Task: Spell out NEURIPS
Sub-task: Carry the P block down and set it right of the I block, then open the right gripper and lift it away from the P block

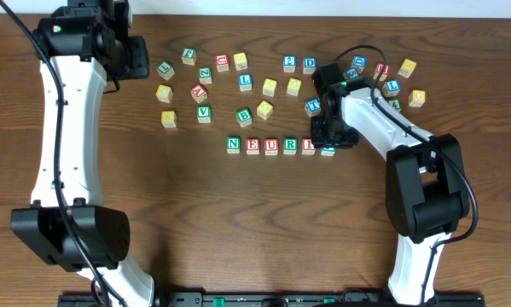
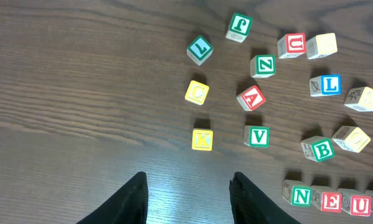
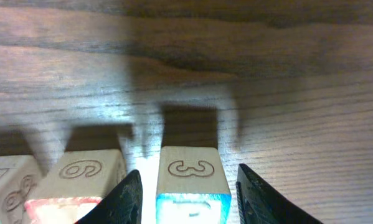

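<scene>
Blue block marked 3 (image 3: pixel 192 174) is straddled by right gripper (image 3: pixel 187 179), released, at NEURI row (image 1: pixel 272 146) end. Left gripper (image 2: pixel 189 180) is parted.

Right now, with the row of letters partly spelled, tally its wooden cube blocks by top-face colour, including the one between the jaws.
Green-topped wooden cubes: 2, the N cube and R cube
Red-topped wooden cubes: 3, the E cube, U cube and I cube
Blue-topped wooden cube: 1
Total: 6

Lined-up blocks (image 1: pixel 270 146) read NEURI; a blue-edged block (image 3: pixel 192 180) shows 3.
</scene>
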Available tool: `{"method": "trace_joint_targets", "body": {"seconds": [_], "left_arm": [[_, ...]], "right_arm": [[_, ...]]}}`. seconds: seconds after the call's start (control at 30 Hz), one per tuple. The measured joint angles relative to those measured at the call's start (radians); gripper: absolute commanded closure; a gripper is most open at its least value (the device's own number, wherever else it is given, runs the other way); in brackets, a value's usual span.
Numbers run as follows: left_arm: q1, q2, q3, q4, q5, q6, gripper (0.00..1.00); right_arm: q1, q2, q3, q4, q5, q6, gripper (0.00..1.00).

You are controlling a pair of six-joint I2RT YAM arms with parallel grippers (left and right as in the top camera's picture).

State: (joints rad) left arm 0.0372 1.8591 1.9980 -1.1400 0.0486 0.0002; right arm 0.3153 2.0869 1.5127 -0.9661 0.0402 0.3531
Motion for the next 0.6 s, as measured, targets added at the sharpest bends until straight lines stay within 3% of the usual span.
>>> {"method": "trace_joint_targets", "body": {"seconds": [0.3, 0.6], "left_arm": [[0.0, 0.0, 0.0, 0.0, 0.0, 0.0, 0.58], [0.0, 0.0, 0.0, 0.0, 0.0, 0.0, 0.57]], "right_arm": [[-0.016, 0.001, 0.281, -0.069, 0.0, -0.024, 0.51], [0.043, 0.01, 0.352, 0.29, -0.069, 0.031, 0.44]]}}
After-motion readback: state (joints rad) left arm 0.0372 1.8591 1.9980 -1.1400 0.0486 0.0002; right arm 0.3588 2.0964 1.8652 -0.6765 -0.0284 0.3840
